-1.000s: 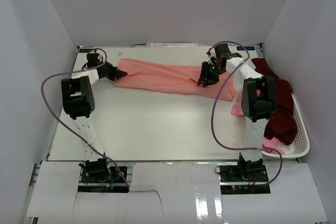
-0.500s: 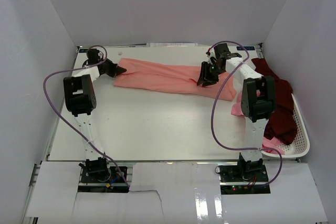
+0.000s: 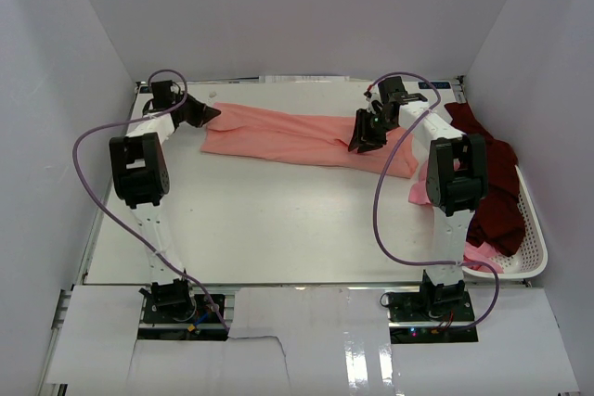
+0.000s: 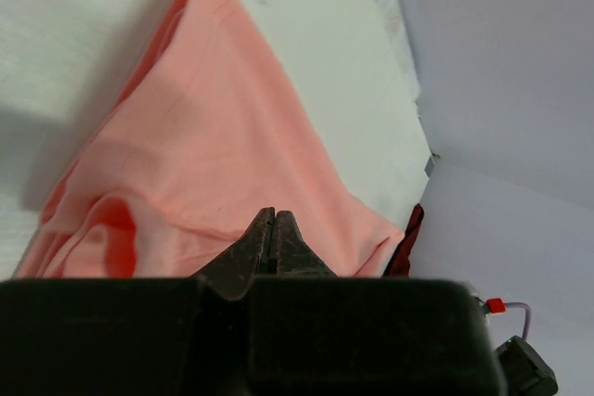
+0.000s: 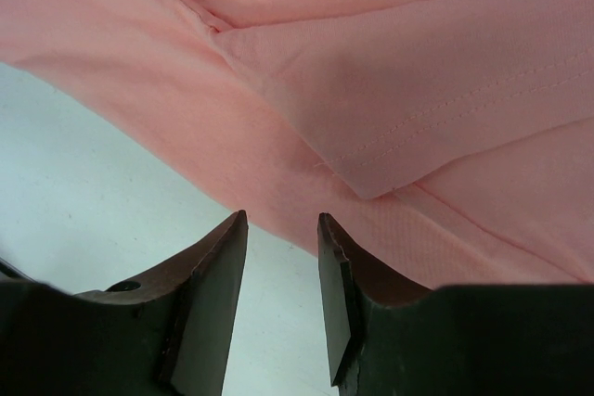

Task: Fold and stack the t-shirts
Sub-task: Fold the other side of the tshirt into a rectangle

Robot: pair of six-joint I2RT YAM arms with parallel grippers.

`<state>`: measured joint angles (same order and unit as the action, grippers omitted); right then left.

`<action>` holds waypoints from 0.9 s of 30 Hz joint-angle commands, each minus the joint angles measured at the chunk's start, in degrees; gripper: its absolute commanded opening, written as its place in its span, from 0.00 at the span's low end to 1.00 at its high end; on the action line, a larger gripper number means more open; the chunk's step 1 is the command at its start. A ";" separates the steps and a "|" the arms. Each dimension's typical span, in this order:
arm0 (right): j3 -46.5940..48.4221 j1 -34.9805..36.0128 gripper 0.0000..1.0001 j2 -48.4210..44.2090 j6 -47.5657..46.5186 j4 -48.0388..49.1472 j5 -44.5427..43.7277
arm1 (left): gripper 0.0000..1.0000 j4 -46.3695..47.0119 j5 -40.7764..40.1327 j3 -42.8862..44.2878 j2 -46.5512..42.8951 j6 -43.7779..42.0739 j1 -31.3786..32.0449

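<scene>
Basket (image 3: 535, 229) with maroon t-shirt (image 3: 497, 201) at right

- Salmon-pink t-shirt (image 3: 297, 139): one plain colour throughout; seam stitching in matching pink in my right wrist view.
- Maroon t-shirt (image 3: 497, 197): dark, plain.
- Lighter pink t-shirt (image 3: 481, 253): pale and plain where it shows.
- Basket (image 3: 536, 229): white, slotted.
- Table (image 3: 260, 220): white, unpatterned.
- My left gripper (image 3: 206, 114) and right gripper (image 3: 362, 141): black.
- My arms (image 3: 153, 229): white links, black joints.
- Cables (image 3: 376, 215): purple.
</scene>
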<state>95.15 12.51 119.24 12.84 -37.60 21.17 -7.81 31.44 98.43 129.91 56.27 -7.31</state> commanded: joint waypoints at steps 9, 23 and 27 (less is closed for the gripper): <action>0.30 0.41 0.43 -1.73 -1.15 -0.63 0.63 | 0.00 -5.98 -3.49 -17.92 -20.56 -5.82 0.37; -0.50 0.93 0.43 -1.82 -0.89 -0.10 0.54 | 0.00 -2.73 -3.05 -25.66 -20.40 -5.38 0.45; -0.67 0.93 0.43 -2.17 -0.89 -0.19 0.45 | 0.00 -2.56 -3.05 -23.91 -18.03 -5.03 0.46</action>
<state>94.78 13.23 119.24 12.82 -37.58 21.19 -11.62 28.51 72.69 111.81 51.13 -7.11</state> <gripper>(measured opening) 0.426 0.022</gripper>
